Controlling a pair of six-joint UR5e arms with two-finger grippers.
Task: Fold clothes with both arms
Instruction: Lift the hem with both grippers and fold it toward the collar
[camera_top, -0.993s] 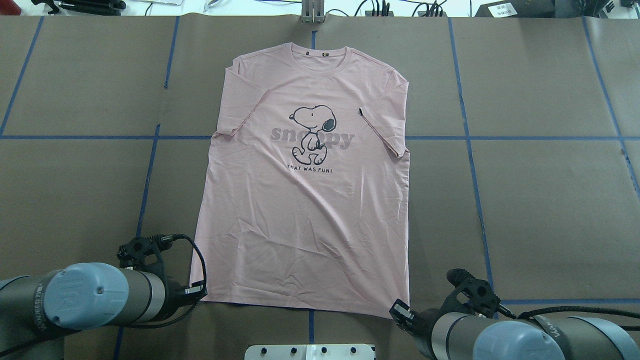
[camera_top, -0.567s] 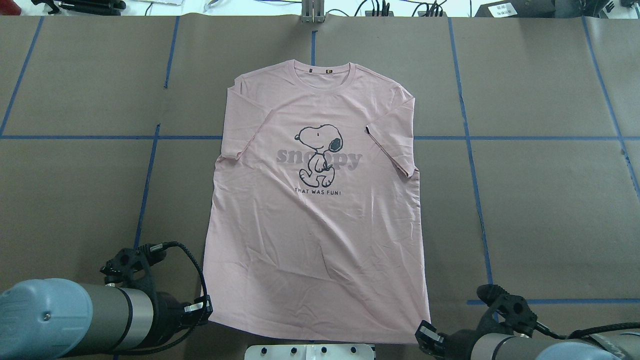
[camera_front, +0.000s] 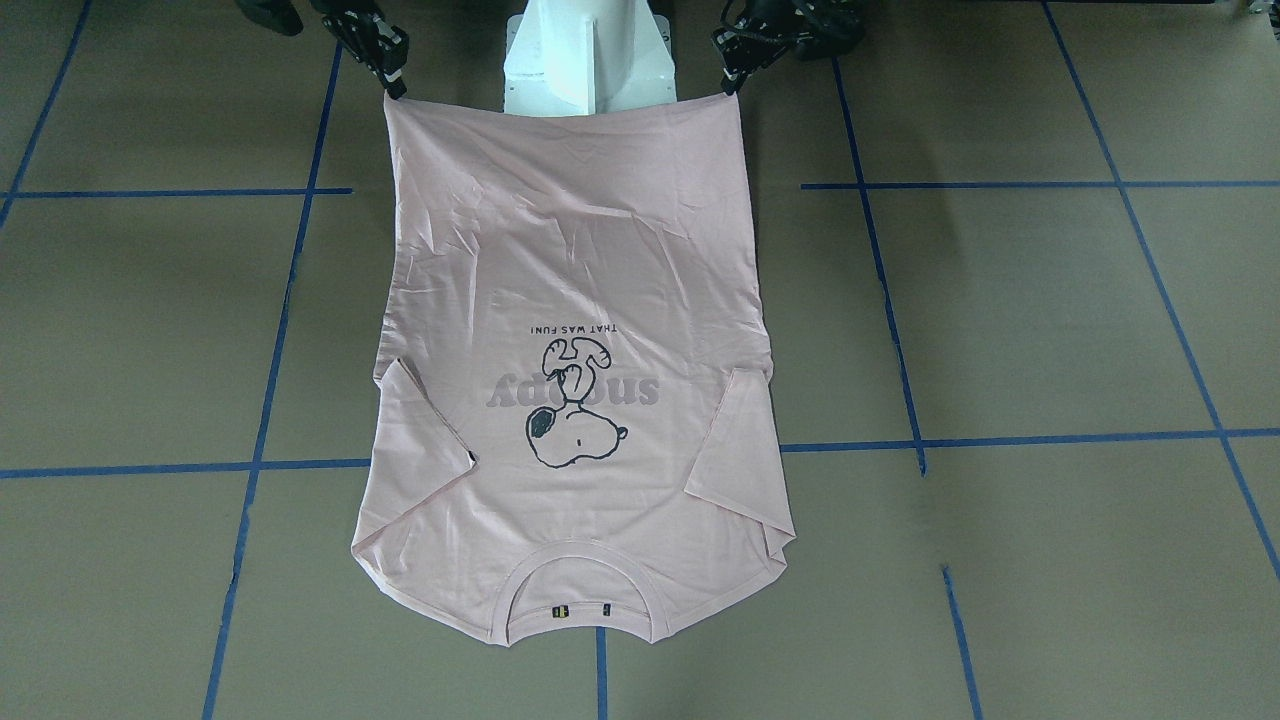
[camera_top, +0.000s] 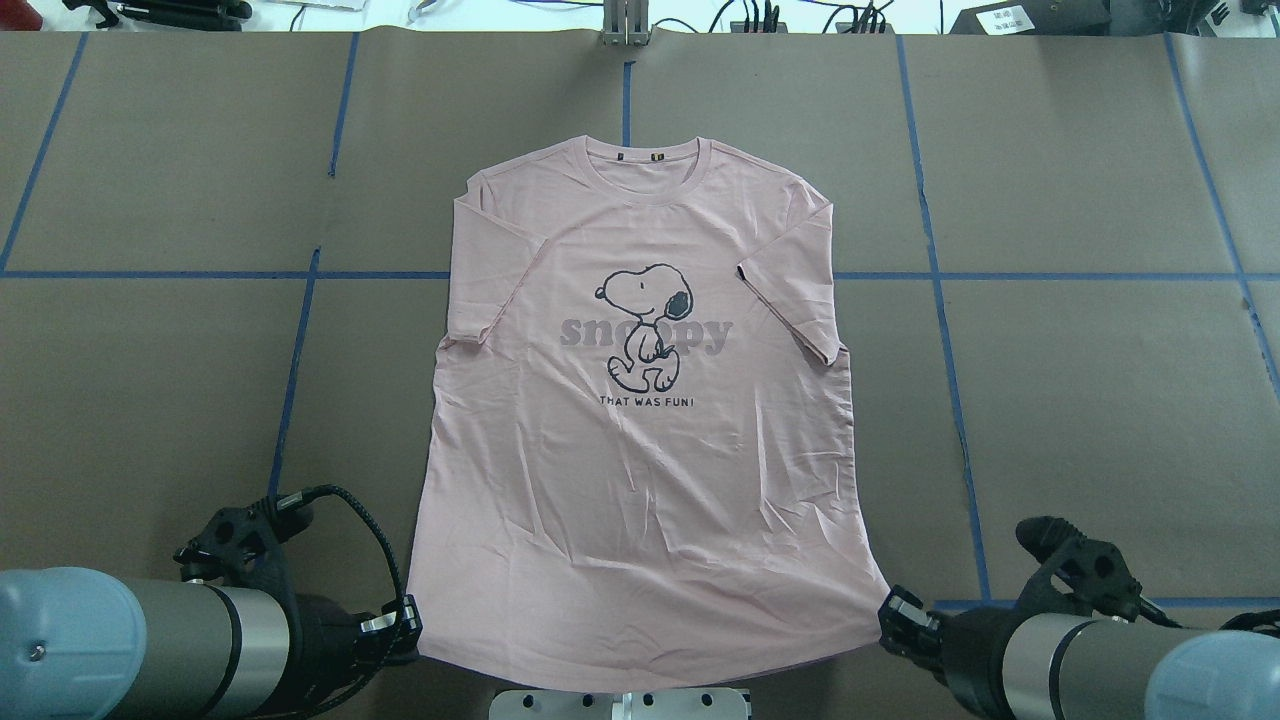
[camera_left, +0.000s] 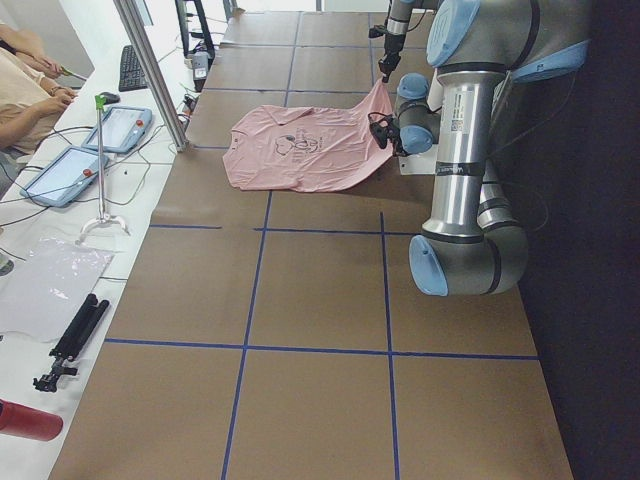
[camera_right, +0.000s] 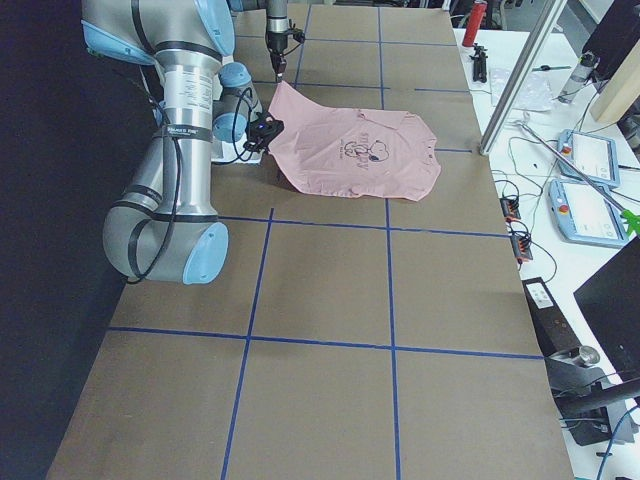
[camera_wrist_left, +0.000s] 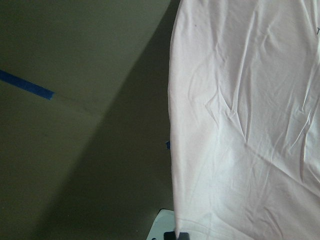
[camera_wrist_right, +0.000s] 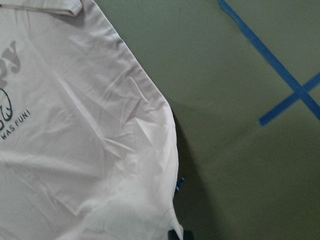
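The pale pink T-shirt (camera_top: 640, 450) lies print up, its collar (camera_top: 650, 165) at the far end. Its near hem is lifted off the table and stretched between both grippers. My left gripper (camera_top: 408, 625) is shut on the hem's left corner; it is on the right in the front view (camera_front: 733, 78). My right gripper (camera_top: 890, 620) is shut on the right corner; it is on the left in the front view (camera_front: 392, 78). The left wrist view shows the shirt's cloth (camera_wrist_left: 240, 125) hanging from the pads, and so does the right wrist view (camera_wrist_right: 85, 150).
The white pedestal base (camera_front: 585, 50) stands under the lifted hem, between the two arms. The brown table cover (camera_top: 1100, 400) carries blue tape lines (camera_top: 940, 300). A side bench with tablets (camera_left: 60, 175) and a person's arm runs past the table's far edge.
Both grippers have drawn back toward the base with the hem held. The whole shirt has slid toward the robot. The right gripper has also moved outward, stretching the hem wider.
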